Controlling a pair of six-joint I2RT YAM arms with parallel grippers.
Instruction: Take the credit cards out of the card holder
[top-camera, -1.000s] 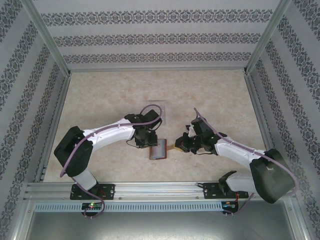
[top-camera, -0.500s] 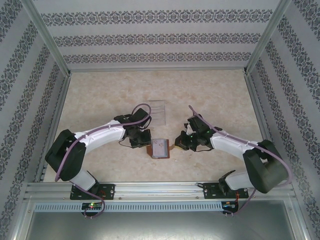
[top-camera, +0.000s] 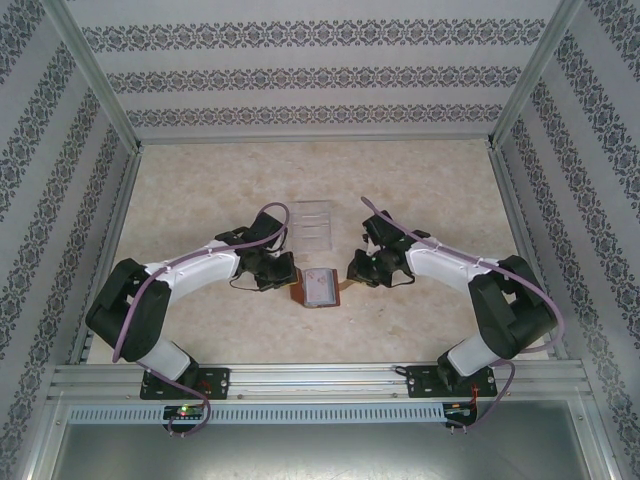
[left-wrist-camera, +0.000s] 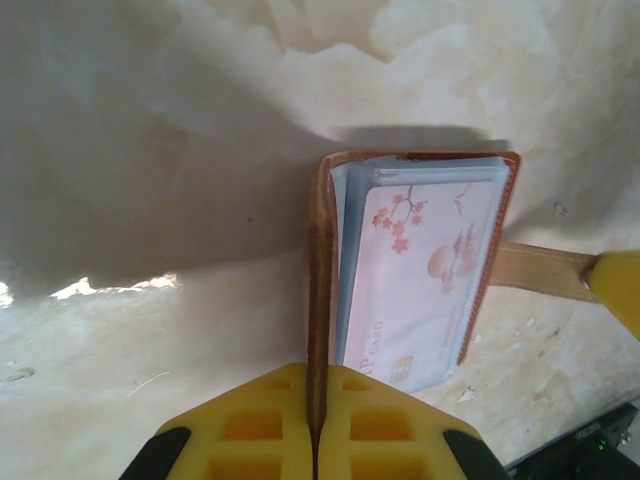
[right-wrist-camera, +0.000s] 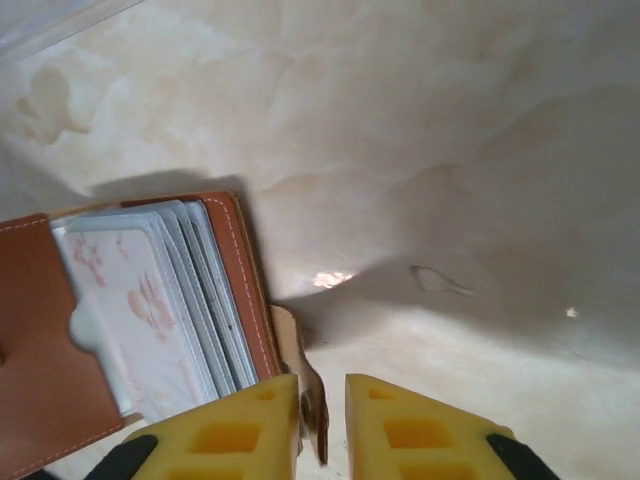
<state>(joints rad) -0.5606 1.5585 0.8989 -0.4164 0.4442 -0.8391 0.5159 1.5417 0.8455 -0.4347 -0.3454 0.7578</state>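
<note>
Pale marbled tabletop (top-camera: 200, 180) within patterned walls (top-camera: 320, 75); open card holder (top-camera: 320, 288) at frame centre, credit cards (left-wrist-camera: 425, 280) pocketed; left fingers (left-wrist-camera: 265, 425) pinching its cover, right fingers (right-wrist-camera: 420, 430) slightly spread around its tab (right-wrist-camera: 310, 380)

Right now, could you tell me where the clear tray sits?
In the top view the clear tray lies near the centre, just beyond the open wallet and apart from it.
</note>
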